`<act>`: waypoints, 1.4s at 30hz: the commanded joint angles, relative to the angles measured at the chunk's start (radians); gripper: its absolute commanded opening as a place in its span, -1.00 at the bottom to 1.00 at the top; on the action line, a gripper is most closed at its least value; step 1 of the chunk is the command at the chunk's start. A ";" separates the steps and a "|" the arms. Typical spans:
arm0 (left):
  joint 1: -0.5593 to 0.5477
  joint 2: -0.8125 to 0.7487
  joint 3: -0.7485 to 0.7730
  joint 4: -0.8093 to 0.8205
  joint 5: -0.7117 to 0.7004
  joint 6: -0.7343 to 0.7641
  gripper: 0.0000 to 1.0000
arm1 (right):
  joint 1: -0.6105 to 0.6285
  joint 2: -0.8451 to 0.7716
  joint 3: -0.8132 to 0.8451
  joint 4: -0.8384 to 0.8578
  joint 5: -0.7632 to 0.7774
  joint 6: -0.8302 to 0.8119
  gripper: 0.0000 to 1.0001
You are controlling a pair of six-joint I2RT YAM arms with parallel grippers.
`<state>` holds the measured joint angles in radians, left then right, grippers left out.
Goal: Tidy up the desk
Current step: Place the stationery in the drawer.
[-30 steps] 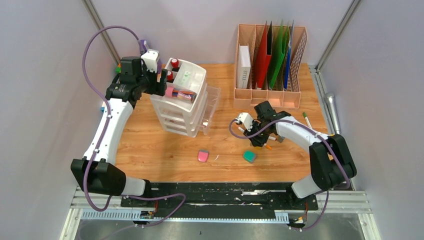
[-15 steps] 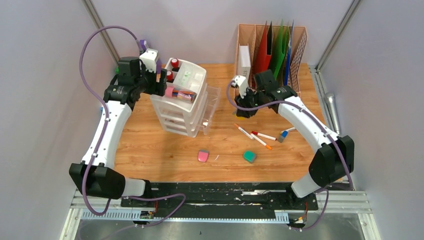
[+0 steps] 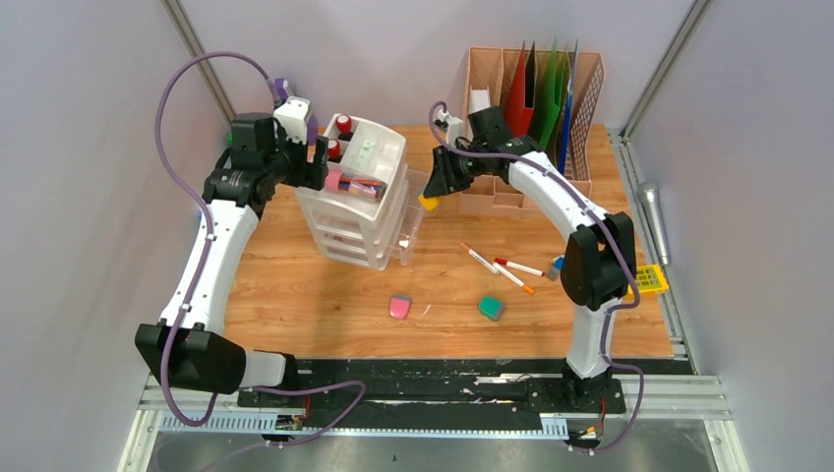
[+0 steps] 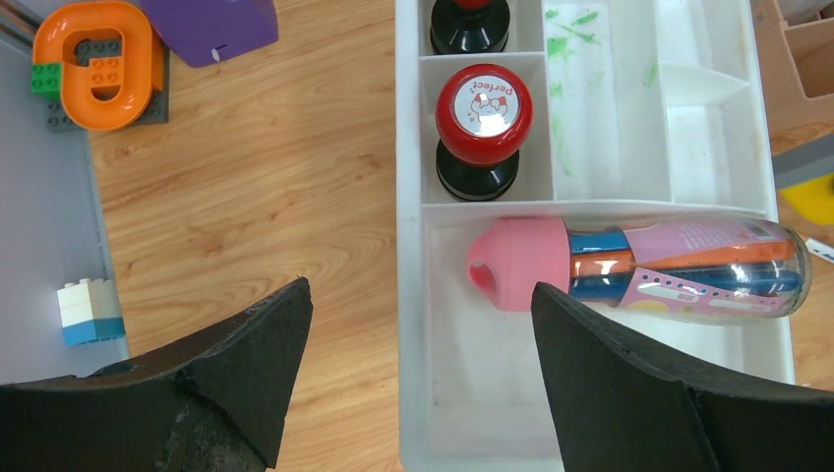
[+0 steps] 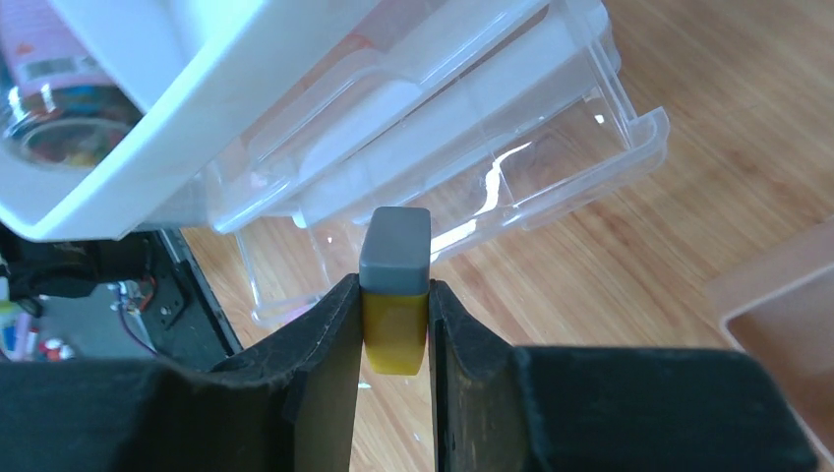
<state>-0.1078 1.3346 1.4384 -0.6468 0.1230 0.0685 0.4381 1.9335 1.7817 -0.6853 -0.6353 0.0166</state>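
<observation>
Across the top external view: bench, light-brown wood-grain planks, between grey walls, with both arm bases at its near edge.

1. Left hand: fingers spread wide, holding nothing; poised above the left rim of the drawer unit's top tray.
2. Right hand: fingers closed on a small block, grey at the outer end and yellow between the pads; held off the bench just beside the pulled-out clear drawers.
3. Drawer unit: white and clear plastic, at the rear left of the bench. Its top tray holds a pink-capped tube of pens lying on its side and a red-topped stamp upright in its own compartment.
4. File holder: tan, against the back wall, with red, green and blue folders and a white book.
5. Loose markers: lying near the bench centre-right.
6. Pink eraser and green eraser: near the front, apart from each other.
7. Toy bricks: an orange ring piece and a white-and-blue brick, left of the drawer unit by the wall.
</observation>
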 commanded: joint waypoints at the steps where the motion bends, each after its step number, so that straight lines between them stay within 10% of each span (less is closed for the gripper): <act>1: 0.008 -0.041 0.000 0.031 0.007 -0.011 0.80 | 0.006 0.056 0.090 0.065 -0.070 0.148 -0.95; 19: 0.008 -0.029 0.009 0.023 0.007 -0.008 0.81 | 0.005 0.202 0.205 0.095 -0.054 0.207 -0.70; 26: 0.008 -0.031 0.006 0.022 0.007 -0.007 0.81 | -0.008 0.205 0.228 0.095 -0.003 0.176 0.40; 42: 0.007 -0.039 0.004 0.029 0.020 0.009 0.83 | -0.146 -0.299 -0.245 0.104 0.185 -0.172 0.56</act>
<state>-0.1078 1.3338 1.4384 -0.6464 0.1303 0.0696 0.2958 1.7977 1.6844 -0.5983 -0.5644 0.0380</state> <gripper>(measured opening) 0.911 0.775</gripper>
